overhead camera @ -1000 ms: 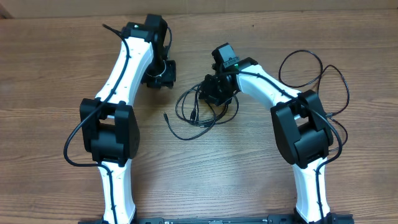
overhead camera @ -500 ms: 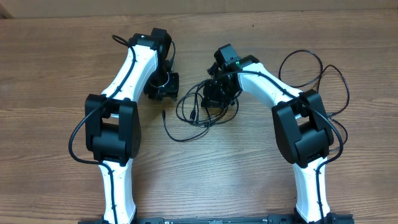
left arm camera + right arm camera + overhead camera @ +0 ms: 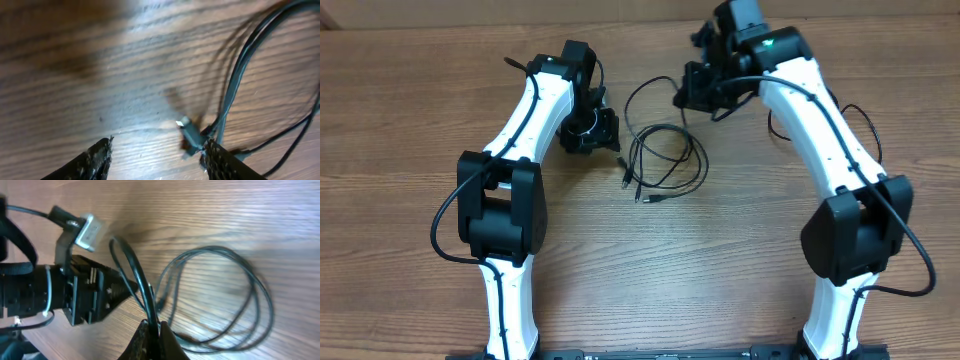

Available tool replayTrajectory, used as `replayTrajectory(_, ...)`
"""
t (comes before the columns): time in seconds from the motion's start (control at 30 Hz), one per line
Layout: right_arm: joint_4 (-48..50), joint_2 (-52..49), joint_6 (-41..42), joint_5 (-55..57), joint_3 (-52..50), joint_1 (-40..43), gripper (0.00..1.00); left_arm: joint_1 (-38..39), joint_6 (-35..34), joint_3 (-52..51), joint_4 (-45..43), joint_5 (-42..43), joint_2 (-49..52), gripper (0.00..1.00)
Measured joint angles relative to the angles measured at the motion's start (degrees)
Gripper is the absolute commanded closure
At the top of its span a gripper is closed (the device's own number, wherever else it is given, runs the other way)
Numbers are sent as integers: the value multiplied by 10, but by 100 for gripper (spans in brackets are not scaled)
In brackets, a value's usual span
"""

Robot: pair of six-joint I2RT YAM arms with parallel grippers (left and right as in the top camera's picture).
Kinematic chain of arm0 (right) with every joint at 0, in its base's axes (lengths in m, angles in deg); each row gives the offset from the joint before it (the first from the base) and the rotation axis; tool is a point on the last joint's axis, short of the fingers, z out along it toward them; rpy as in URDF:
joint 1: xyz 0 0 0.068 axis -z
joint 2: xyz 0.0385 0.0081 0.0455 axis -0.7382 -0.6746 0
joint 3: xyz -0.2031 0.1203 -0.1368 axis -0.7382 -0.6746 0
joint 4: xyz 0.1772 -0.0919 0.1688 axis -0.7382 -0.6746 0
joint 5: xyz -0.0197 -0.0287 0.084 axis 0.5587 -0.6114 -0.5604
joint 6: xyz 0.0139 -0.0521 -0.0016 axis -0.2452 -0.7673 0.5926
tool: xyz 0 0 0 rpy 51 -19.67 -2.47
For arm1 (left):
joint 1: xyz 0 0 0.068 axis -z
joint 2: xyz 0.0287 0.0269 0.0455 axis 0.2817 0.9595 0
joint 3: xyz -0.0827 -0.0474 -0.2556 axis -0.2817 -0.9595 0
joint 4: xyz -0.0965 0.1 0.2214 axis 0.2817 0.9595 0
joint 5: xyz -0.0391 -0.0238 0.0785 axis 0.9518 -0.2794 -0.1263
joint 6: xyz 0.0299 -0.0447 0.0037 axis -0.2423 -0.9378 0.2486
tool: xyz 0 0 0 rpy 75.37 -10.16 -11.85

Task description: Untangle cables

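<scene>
Clearly the cables (image 3: 667, 160) are not yet apart: most of them lie in loose, overlapping loops on the bench (image 3: 420, 80), midway between the two arms, with a couple of small plugs pointing down and to the left at the near edge of the bundle. One strand (image 3: 136, 275) leaves that pile and arcs up toward the far right, where the right end effector (image 3: 705, 92) has it; the right wrist view shows the fingers pressed together on that thin cord right at their tips, and it runs in a slack curve from the pinch down to the loops below. Holding one cord high and away from the rest seems meant to draw it out of the knot and show where it crosses the others. The left end effector (image 3: 592, 133) sits low just beside the left edge of the bundle, its jaws spread with nothing between them. In its wrist view a plug (image 3: 189, 136) with a silvery tip lies on the wood just inside the right-hand finger (image 3: 220, 160), touching or very nearly so; I cannot tell which. That placement reads as a setup to pin or grab this end so the pile does not drag along when the other arm pulls. The risk is the plug slipping sideways out of the gap.
</scene>
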Motion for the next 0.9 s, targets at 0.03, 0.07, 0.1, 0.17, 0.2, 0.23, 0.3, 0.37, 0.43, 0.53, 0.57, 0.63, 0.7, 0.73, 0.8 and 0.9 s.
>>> replayTrajectory(0.03, -8, 0, 0, 2, 0, 4, 96, 0, -1, 0, -3, 2, 0, 39)
replayTrajectory(0.07, -14, -2, 0, 2, 0, 6, 96, 0, -3, 0, -4, 3, 0, 39)
replayTrajectory(0.1, -23, -3, 0, 3, 0, 9, 96, 0, -5, 0, -4, 5, 0, 39)
replayTrajectory(0.17, -36, -3, -4, -3, 0, 12, 96, 0, -8, 0, -4, 6, 0, 37)
replayTrajectory(0.2, -43, -2, -8, -9, 0, 13, 96, 0, -11, 0, -4, 7, 0, 36)
replayTrajectory(0.23, -53, -2, -16, -16, 0, 15, 96, 0, -12, 0, -4, 7, 0, 35)
replayTrajectory(0.3, -76, -2, -33, -28, 4, 16, 96, 0, -14, 0, -4, 7, 0, 35)
replayTrajectory(0.37, -89, -1, -51, -33, 18, 17, 96, 0, -14, 0, -4, 8, 0, 35)
replayTrajectory(0.43, -91, 5, -65, -36, 38, 17, 96, 0, -14, 0, -4, 9, 0, 34)
replayTrajectory(0.53, -89, 30, -77, -38, 74, 17, 96, 0, -14, 0, -4, 9, 0, 34)
replayTrajectory(0.57, -88, 42, -80, -38, 86, 18, 96, 0, -14, 0, -5, 9, 0, 33)
replayTrajectory(0.63, -83, 74, -85, -40, 110, 19, 96, 0, -14, 0, -6, 9, 0, 34)
replayTrajectory(0.7, -76, 100, -88, -42, 121, 20, 96, 0, -14, 0, -6, 9, 0, 34)
replayTrajectory(0.73, -71, 115, -89, -42, 126, 20, 96, 0, -14, 0, -6, 9, 0, 34)
replayTrajectory(0.8, -62, 136, -91, -43, 131, 20, 96, 0, -14, -1, -7, 9, 0, 34)
replayTrajectory(0.9, -51, 149, -91, -47, 134, 20, 96, 0, -14, -8, -12, 12, 0, 34)
